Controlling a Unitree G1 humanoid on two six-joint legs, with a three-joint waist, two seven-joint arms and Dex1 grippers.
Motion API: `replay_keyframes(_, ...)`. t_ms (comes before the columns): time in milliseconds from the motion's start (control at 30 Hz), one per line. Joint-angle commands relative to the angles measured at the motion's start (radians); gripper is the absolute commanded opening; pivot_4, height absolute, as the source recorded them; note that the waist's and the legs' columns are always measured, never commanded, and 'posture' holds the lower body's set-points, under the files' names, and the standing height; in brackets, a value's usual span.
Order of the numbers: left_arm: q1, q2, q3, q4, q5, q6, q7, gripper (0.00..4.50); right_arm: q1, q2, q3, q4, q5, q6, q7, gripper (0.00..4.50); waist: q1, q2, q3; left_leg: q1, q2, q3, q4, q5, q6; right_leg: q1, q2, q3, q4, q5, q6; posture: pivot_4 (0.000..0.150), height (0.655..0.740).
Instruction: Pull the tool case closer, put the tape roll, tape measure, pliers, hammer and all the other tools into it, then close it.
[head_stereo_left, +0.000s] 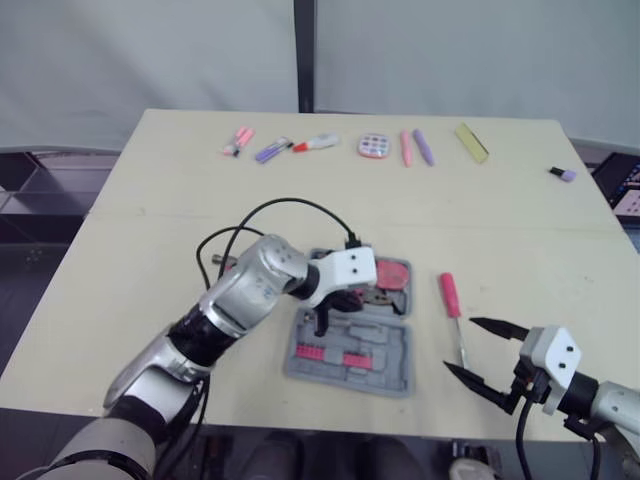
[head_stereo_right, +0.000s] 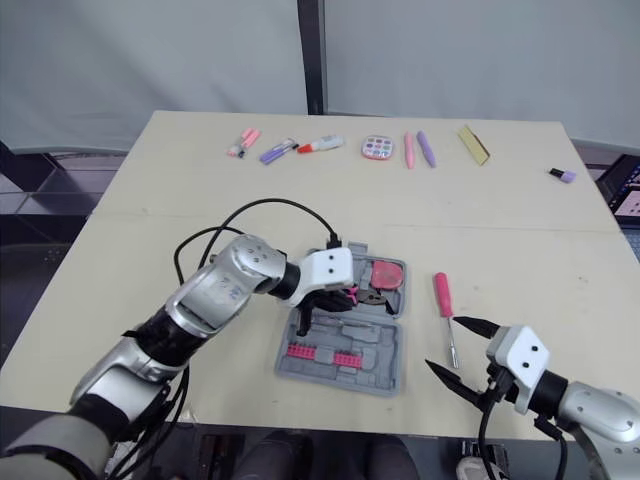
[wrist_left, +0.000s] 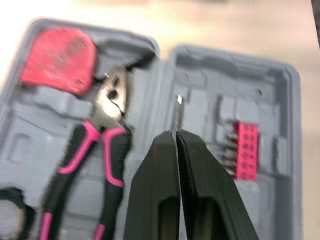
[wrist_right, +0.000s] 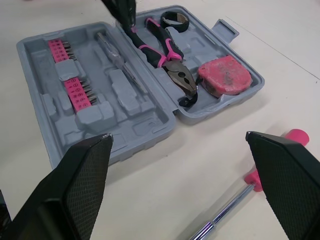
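**Case is open and half packed, pink screwdriver lying outside**

The gray tool case (head_stereo_left: 390, 368) is lying open near the table's near edge, about the middle. Its near half is holding pink bit strips (wrist_right: 75, 90) and a clear-handled screwdriver (wrist_right: 112, 50). Its far half is carrying a black tape roll (wrist_right: 174, 19), pliers (wrist_right: 165, 52) and a pink tape measure (head_stereo_left: 392, 273) at the right end.

The left gripper (head_stereo_left: 322, 325) is hanging over the case middle, fingers pinched together. A thin metal tip is poking out past them; can't tell if it's gripped.

The table (head_stereo_left: 150, 230) is pale wood, with gray curtains behind.

A row of markers (head_stereo_left: 272, 150) and pens (head_stereo_left: 406, 148) is lying along the far edge. Right of the case, a pink screwdriver (head_stereo_left: 450, 295) is lying loose, its shaft tip between the spread fingers of the right gripper (head_stereo_left: 460, 345), which is holding nothing.
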Motion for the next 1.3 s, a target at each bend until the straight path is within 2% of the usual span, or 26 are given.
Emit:
replay_keyframes(33, 0.070, -0.031, 0.123, 0.030, -0.077, -0.213, 0.029, 0.02, 0.011, 0.006, -0.017, -0.021, 0.011, -0.014, -0.006, 4.50, 0.000, 0.000, 0.000, 0.000, 0.000, 0.000, 0.000, 0.000, 0.000, 0.000, 0.000, 0.000, 0.000, 0.000, 0.000, 0.150, 0.7134)
replay_keyframes(167, 0.166, -0.030, 0.203, 0.099, -0.168, -0.390, -0.046, 0.02, 0.017, 0.010, -0.021, -0.027, 0.021, -0.014, -0.006, 4.50, -0.001, 0.000, 0.000, 0.000, 0.000, 0.000, 0.000, 0.000, 0.000, 0.000, 0.000, -0.002, 0.000, 0.000, 0.000, 0.150, 0.7134)
replay_keyframes(267, 0.206, -0.010, 0.197, 0.156, -0.160, -0.497, -0.081, 0.02, 0.021, 0.009, -0.024, -0.031, 0.024, -0.012, -0.006, 4.50, -0.002, 0.000, 0.000, 0.001, 0.000, 0.000, 0.000, 0.000, 0.000, 0.000, 0.000, -0.002, 0.001, 0.000, 0.000, 0.150, 0.7134)
replay_keyframes(467, 0.242, -0.018, 0.171, 0.267, -0.095, -0.672, -0.051, 0.02, 0.030, 0.008, -0.034, -0.040, 0.027, -0.008, -0.010, 4.50, 0.000, 0.000, 0.000, 0.000, -0.001, 0.000, 0.000, 0.000, 0.000, 0.000, 0.000, -0.003, 0.002, 0.000, 0.000, 0.150, 0.7134)
replay_keyframes(800, 0.270, -0.036, 0.126, 0.378, -0.008, -0.766, 0.001, 0.02, 0.059, 0.009, -0.059, -0.068, 0.041, 0.005, -0.012, 4.50, -0.002, 0.000, 0.000, 0.001, -0.001, 0.000, 0.000, 0.000, 0.000, 0.000, 0.000, -0.004, 0.002, 0.000, 0.000, 0.150, 0.7134)
replay_keyframes(1300, 0.271, -0.022, 0.132, 0.408, 0.014, -0.769, 0.020, 0.02, 0.065, 0.003, -0.069, -0.066, 0.046, 0.007, -0.012, 4.50, -0.002, 0.000, 0.000, 0.001, -0.001, 0.000, 0.000, 0.000, 0.000, 0.000, 0.000, -0.004, 0.002, 0.000, 0.000, 0.150, 0.7134)
